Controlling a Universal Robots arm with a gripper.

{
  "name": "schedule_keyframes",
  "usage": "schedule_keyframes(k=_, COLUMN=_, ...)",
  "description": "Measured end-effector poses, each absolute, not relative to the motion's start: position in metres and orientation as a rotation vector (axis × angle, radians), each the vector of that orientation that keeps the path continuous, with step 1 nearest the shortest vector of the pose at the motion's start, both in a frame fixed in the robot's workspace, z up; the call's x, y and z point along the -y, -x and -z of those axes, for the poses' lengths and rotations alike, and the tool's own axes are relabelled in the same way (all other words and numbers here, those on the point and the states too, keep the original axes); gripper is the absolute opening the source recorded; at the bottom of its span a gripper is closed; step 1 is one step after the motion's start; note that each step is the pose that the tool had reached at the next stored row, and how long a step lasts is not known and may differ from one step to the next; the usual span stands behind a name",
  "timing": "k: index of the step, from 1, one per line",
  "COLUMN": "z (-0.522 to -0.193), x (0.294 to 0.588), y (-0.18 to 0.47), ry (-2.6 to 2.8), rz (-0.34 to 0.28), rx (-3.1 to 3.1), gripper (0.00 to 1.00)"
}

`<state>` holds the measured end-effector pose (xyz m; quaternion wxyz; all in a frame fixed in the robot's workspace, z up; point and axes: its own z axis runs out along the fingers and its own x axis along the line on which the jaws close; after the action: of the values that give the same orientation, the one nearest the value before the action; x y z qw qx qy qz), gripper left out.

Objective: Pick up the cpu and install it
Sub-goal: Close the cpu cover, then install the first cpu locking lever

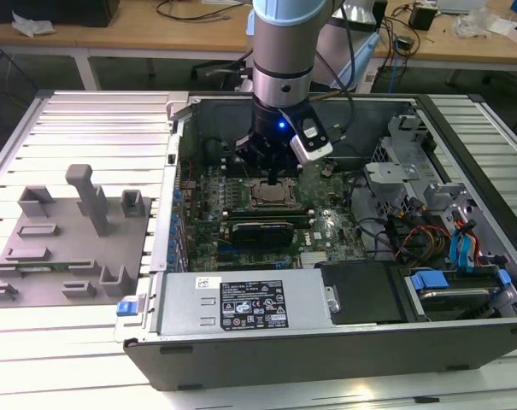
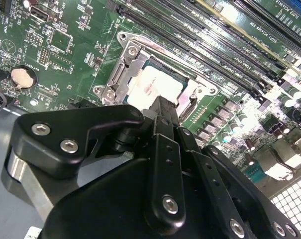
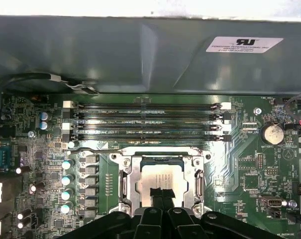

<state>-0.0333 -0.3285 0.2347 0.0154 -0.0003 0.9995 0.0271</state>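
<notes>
The cpu (image 3: pixel 160 177) is a pale silver square lying flat inside the dark socket with a metal frame (image 3: pixel 128 186) on the green motherboard. It also shows in the second wrist view, cpu (image 2: pixel 152 84), partly covered by the black fingers. My gripper (image 3: pixel 161 193) hangs just over the cpu's near edge with its two black fingertips drawn together, nothing between them. In the exterior view the gripper (image 1: pixel 271 171) reaches down into the open computer case, right above the socket (image 1: pixel 269 195).
Several memory slots (image 3: pixel 145 122) run beside the socket, and the case wall (image 3: pixel 140 55) rises behind them. A coin battery (image 3: pixel 271 133) sits nearby. Grey fixture blocks (image 1: pixel 70 239) stand at the exterior view's left. The power supply (image 1: pixel 241 303) and drive bay (image 1: pixel 463 248) crowd the case.
</notes>
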Motion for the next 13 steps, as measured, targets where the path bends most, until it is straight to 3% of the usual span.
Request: schedule_keyframes(k=13, z=-0.2355, x=0.3286, y=0.0334, ry=0.001, rz=-0.086, rx=-3.110, gripper=0.11)
